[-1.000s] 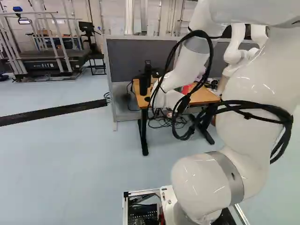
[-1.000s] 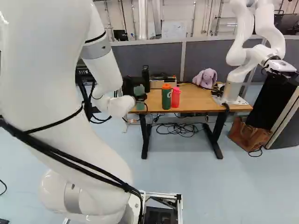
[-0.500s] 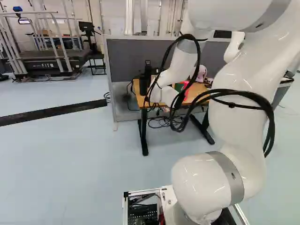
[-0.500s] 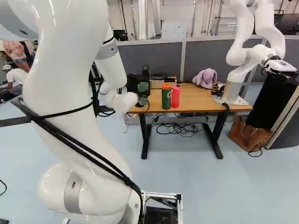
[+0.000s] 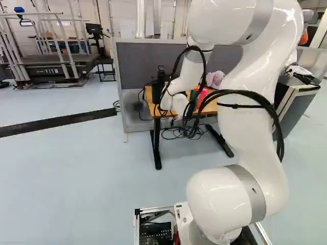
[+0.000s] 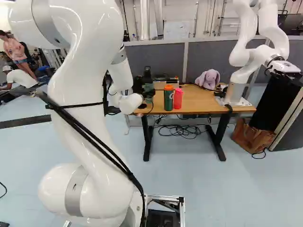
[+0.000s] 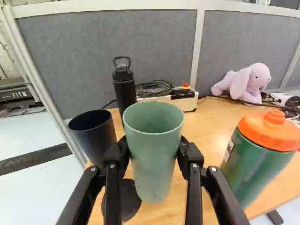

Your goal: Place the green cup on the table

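Note:
In the right base view my gripper (image 6: 139,86) is at the left end of the wooden table (image 6: 203,101), with the green cup (image 6: 148,88) at its far side. In the wrist view the gripper (image 7: 154,152) has one finger against each side of the upright green cup (image 7: 153,140), shut on it. The cup's open rim faces up, and wood and part of a dark disc (image 7: 126,201) show beyond its lower end. Whether its bottom touches the table I cannot tell.
Beside the gripper stand a black cup (image 7: 95,136) and a green bottle with an orange lid (image 7: 258,154). Farther back are a black bottle (image 7: 124,89), a control box (image 7: 183,96) and a plush rabbit (image 7: 246,83). A pink bottle (image 6: 178,98) and another robot (image 6: 241,71) are farther right.
My arm has swung, its upper links moving right in the right base view and left in the left one. The gripper has shifted slightly right there with the cup. The base has stayed still.

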Tool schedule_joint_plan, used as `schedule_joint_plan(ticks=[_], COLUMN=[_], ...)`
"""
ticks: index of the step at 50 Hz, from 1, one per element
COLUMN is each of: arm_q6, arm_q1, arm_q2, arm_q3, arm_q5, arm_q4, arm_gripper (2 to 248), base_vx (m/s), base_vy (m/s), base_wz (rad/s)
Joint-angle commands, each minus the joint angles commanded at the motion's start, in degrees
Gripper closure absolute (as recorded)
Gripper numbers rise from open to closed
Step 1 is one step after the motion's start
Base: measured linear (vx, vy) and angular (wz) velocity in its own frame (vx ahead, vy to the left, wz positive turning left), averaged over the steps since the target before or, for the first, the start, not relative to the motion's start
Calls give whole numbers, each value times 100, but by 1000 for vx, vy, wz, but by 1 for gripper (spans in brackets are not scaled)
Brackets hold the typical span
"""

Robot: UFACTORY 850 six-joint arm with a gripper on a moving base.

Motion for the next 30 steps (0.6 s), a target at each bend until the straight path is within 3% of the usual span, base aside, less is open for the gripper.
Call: schedule_joint_plan(ticks=[17, 30], arm_q6=[0, -366], arm_q1=[-5, -5], arm_q2=[-387, -558], arm_q3=[-241, -265], arm_q5=[473, 790], arm_q4=[203, 327], arm_gripper=[128, 128], base_vx=[0, 0], base_vy=[0, 0], base_wz=[0, 0])
